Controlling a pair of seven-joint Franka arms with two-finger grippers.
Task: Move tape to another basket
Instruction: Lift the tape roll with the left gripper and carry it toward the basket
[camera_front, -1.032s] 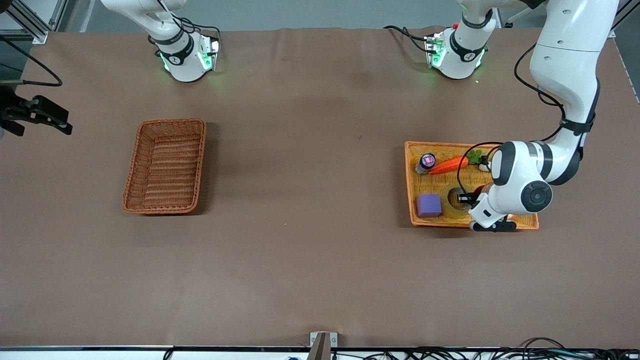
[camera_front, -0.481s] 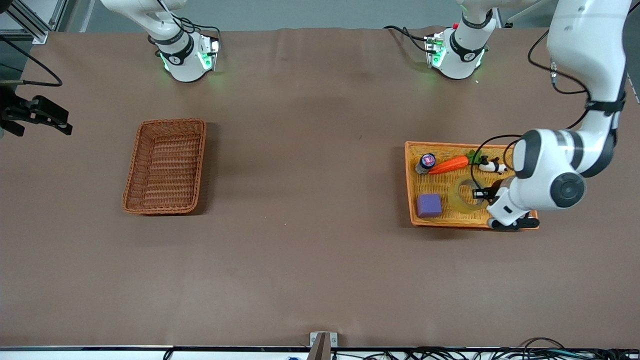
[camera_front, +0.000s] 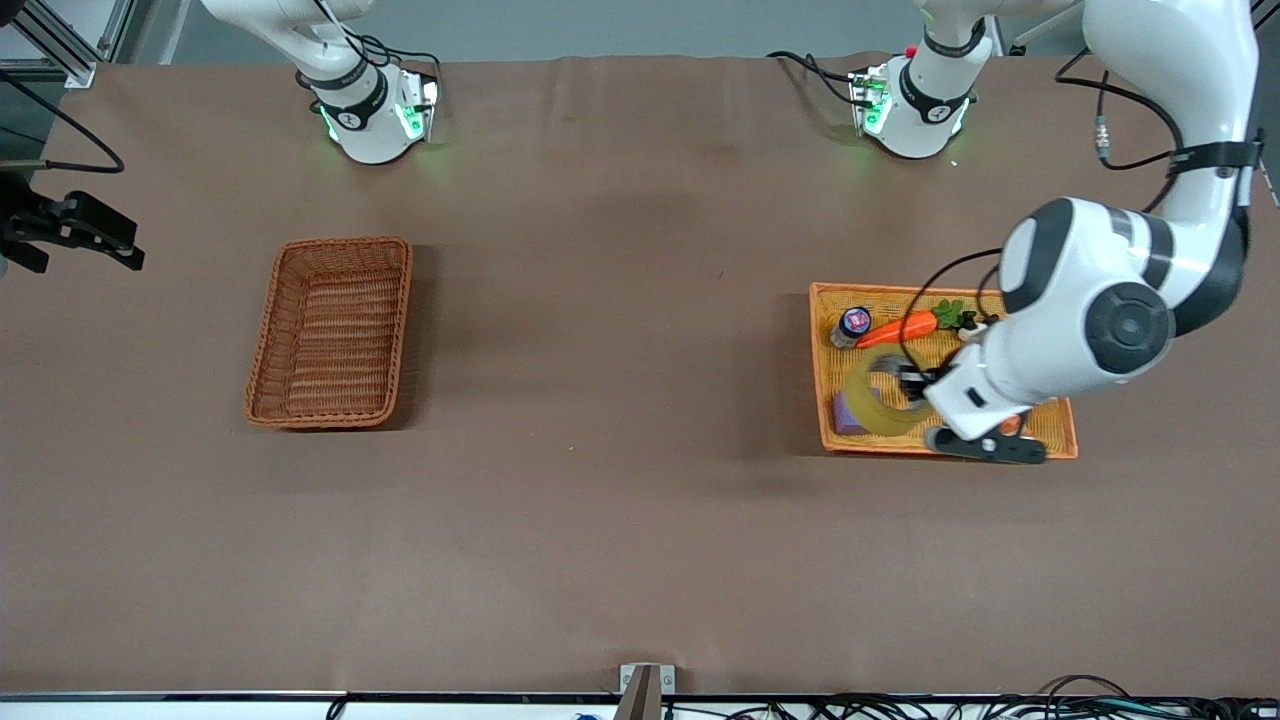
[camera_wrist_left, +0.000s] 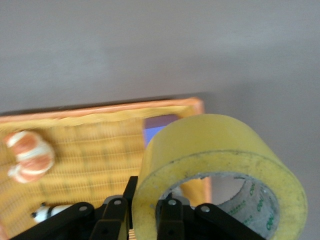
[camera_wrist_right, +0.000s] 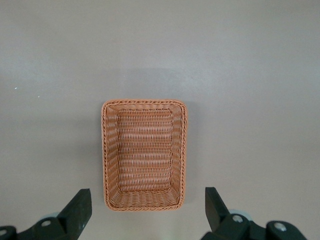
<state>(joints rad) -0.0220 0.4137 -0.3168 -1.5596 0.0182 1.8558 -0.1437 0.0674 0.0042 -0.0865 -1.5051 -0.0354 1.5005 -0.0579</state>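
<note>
Left wrist view: translucent yellow tape (camera_wrist_left: 220, 170), a wide-holed ring, is pinched by the left gripper (camera_wrist_left: 145, 217) over the tray (camera_front: 1050, 425), at 7 o'clock from the carrot (camera_front: 897, 329). Right gripper (camera_wrist_right: 147, 210) waits spread above the basket (camera_wrist_right: 145, 154).

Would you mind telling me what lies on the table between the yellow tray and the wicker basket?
Nothing: the front view shows only bare brown tablecloth between the yellow tray and the basket.

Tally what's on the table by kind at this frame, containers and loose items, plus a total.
Containers: 2, the basket and yellow tray
Tape: 1, the tape in the left gripper
Toys and other items: 5, carrot, purple cube, bottle, panda figure, orange-and-white croissant
Total: 8
</note>
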